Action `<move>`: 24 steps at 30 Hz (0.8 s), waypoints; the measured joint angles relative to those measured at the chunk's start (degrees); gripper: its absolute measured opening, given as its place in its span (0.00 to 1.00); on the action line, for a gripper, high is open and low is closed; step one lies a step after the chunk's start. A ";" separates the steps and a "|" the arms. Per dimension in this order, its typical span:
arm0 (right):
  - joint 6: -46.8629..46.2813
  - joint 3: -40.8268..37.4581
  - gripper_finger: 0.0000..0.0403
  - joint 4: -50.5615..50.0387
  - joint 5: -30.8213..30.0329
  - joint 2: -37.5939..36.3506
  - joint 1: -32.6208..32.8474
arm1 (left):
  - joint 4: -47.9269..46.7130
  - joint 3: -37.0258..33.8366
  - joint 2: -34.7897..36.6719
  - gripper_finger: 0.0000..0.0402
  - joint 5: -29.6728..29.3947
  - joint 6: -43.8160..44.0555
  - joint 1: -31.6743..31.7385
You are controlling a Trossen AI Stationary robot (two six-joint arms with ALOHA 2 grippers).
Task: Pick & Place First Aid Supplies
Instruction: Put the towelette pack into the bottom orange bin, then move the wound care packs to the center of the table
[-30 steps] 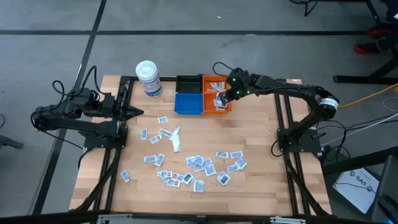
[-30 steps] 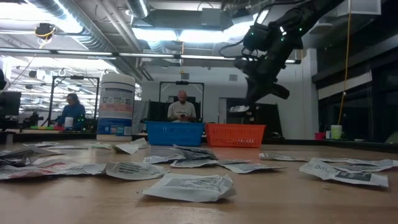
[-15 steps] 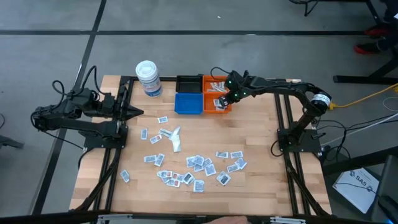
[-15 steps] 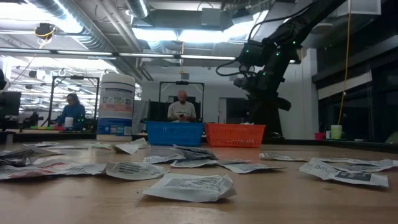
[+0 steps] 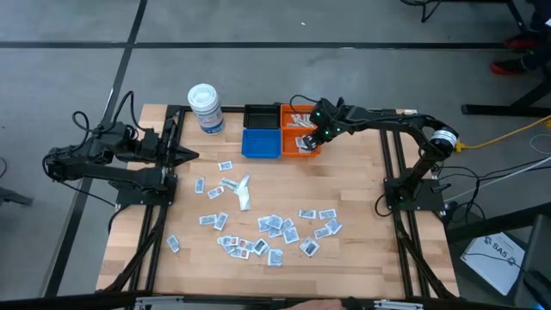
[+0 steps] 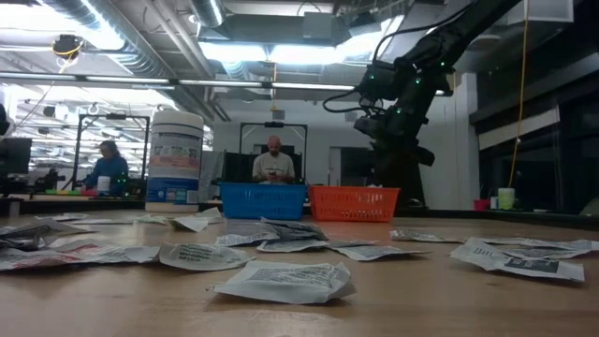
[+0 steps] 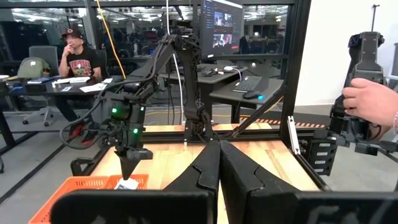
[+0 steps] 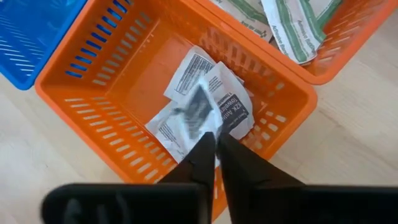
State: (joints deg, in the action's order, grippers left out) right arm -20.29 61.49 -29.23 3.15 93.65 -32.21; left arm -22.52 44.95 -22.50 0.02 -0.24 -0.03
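right pincer (image 8: 214, 149) lowered — parted slightly, over orange bin (image 8: 118, 81)

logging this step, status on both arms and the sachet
Right gripper over orange bin, fingers parting. Sachet at the fingertips, dropping onto those in the bin. Left gripper shut, parked at table's left edge. Nothing in the way.

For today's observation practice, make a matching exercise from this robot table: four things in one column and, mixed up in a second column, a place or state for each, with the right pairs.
Things
1. white tub
2. blue bin
3. right gripper
4. left gripper

Places or states
A. over the orange bin, above sachets lying in it
B. shut, at the table's left edge, away from the sachets
C. standing at the table's far edge, left of the bins
D. between the tub and the orange bin

Pairs: 1-C, 2-D, 3-A, 4-B
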 joint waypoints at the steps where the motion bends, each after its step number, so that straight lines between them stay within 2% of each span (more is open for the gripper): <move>1: 0.01 0.00 0.09 0.01 0.03 0.00 0.00 | 0.00 0.00 0.01 0.01 0.02 -0.01 0.01; 14: -0.65 -0.02 0.39 0.20 0.01 -1.18 0.33 | 0.00 0.00 0.02 0.01 -0.01 0.03 0.02; 19: -0.24 -0.02 0.44 0.24 0.07 -3.35 1.75 | 0.00 0.00 -0.01 0.01 0.02 0.01 0.00; 24: -0.24 -0.02 0.44 0.26 0.05 -5.27 3.91 | 0.00 0.00 0.01 0.01 0.00 0.00 0.01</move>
State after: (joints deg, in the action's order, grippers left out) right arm -20.53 61.47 -28.97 3.20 88.38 -28.30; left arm -22.52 44.95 -22.48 0.01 -0.23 -0.01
